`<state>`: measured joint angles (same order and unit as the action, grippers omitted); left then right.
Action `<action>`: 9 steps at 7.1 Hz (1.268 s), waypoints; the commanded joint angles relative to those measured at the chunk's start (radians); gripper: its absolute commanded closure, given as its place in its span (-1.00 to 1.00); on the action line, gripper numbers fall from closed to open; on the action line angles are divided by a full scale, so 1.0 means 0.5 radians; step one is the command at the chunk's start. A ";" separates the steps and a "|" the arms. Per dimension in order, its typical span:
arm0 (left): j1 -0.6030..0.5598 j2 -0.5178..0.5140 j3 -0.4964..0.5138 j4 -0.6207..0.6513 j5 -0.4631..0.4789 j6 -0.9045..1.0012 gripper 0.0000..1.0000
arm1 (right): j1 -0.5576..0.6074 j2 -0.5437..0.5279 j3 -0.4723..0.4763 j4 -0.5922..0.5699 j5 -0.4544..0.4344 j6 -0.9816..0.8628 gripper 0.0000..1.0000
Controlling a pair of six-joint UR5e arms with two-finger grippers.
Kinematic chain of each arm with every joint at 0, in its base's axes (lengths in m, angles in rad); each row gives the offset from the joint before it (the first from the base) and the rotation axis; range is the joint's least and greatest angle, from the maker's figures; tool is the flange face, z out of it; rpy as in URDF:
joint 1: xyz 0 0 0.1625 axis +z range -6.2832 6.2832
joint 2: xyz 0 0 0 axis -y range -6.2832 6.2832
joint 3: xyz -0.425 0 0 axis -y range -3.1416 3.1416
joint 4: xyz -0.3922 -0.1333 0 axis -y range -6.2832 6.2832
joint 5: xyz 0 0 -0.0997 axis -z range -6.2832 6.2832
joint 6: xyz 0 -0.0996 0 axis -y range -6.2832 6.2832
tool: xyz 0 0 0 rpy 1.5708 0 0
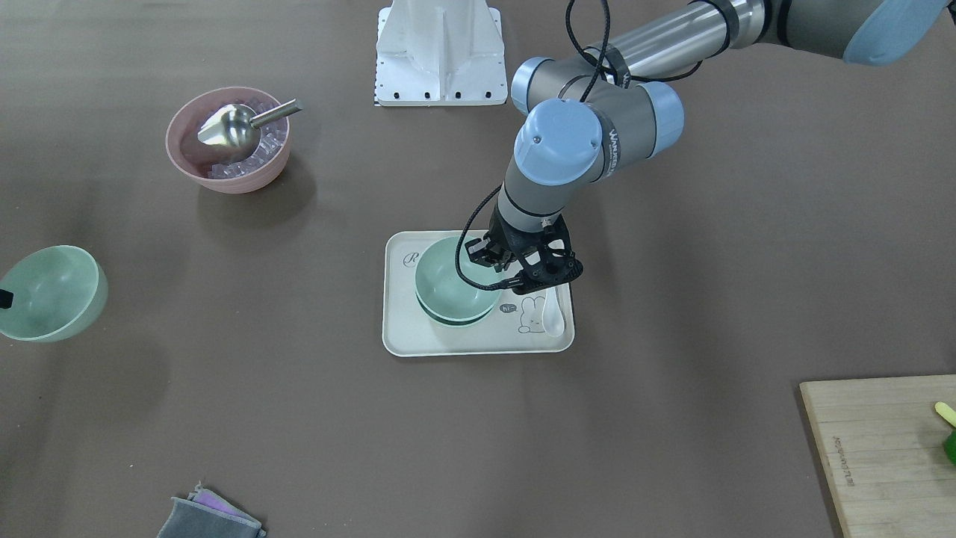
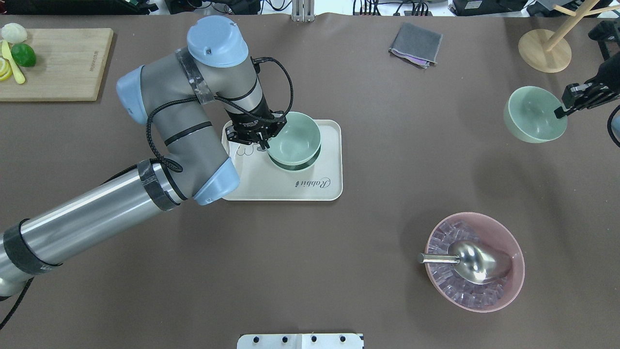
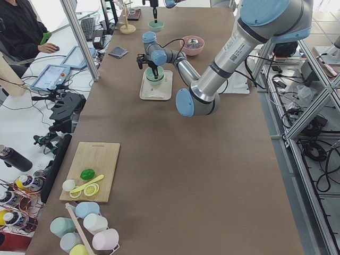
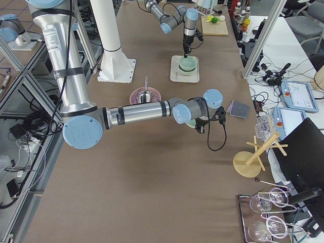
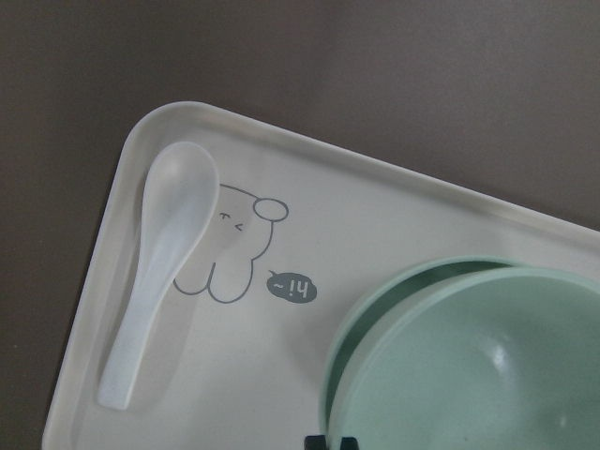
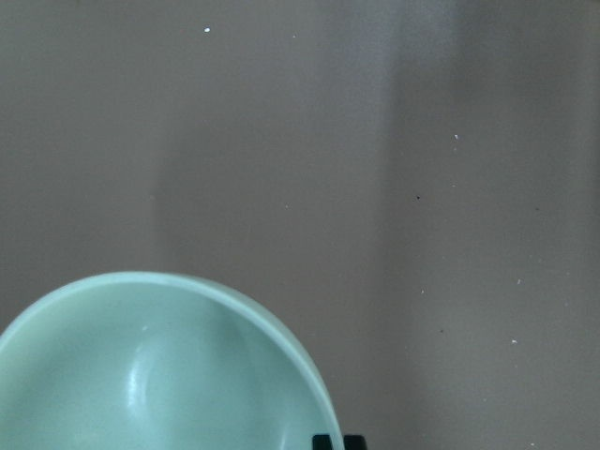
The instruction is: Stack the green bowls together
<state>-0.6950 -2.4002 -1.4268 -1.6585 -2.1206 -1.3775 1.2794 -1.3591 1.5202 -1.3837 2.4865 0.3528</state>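
Observation:
Two pale green bowls sit nested on a cream tray (image 2: 290, 186) at the table's middle. My left gripper (image 2: 264, 140) is shut on the left rim of the upper bowl (image 2: 294, 138), which sits slightly askew in the lower bowl (image 1: 455, 320). The left wrist view shows the upper bowl (image 5: 478, 375) inside the lower one's rim (image 5: 375, 314). My right gripper (image 2: 562, 112) is shut on the rim of the third green bowl (image 2: 533, 115) and holds it tilted above the table at the far right. That bowl also shows in the right wrist view (image 6: 159, 375).
A white spoon (image 5: 159, 272) lies on the tray beside the bowls. A pink bowl (image 2: 474, 261) holds ice cubes and a metal scoop. A cutting board (image 2: 53, 63) with lime, a grey cloth (image 2: 415, 44) and a wooden stand (image 2: 545, 48) line the far edge.

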 commanded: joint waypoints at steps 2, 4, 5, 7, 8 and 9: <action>0.000 0.005 0.025 -0.030 -0.002 0.003 1.00 | 0.000 0.000 0.000 0.000 -0.012 0.000 1.00; 0.000 0.014 0.037 -0.073 -0.002 0.000 1.00 | 0.000 0.000 0.000 0.000 -0.012 0.000 1.00; 0.000 0.011 0.043 -0.076 -0.002 0.000 1.00 | 0.000 0.000 0.000 0.000 -0.012 0.000 1.00; 0.000 0.011 0.046 -0.101 0.001 0.000 1.00 | 0.000 -0.003 0.000 0.000 -0.015 0.000 1.00; 0.000 0.011 0.059 -0.101 -0.002 0.000 1.00 | 0.000 -0.003 0.000 0.000 -0.015 0.000 1.00; 0.000 0.008 0.065 -0.110 -0.002 0.000 1.00 | 0.000 -0.003 0.000 0.000 -0.015 0.000 1.00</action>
<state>-0.6949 -2.3948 -1.3988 -1.7094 -2.1211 -1.3775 1.2793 -1.3604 1.5202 -1.3837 2.4791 0.3528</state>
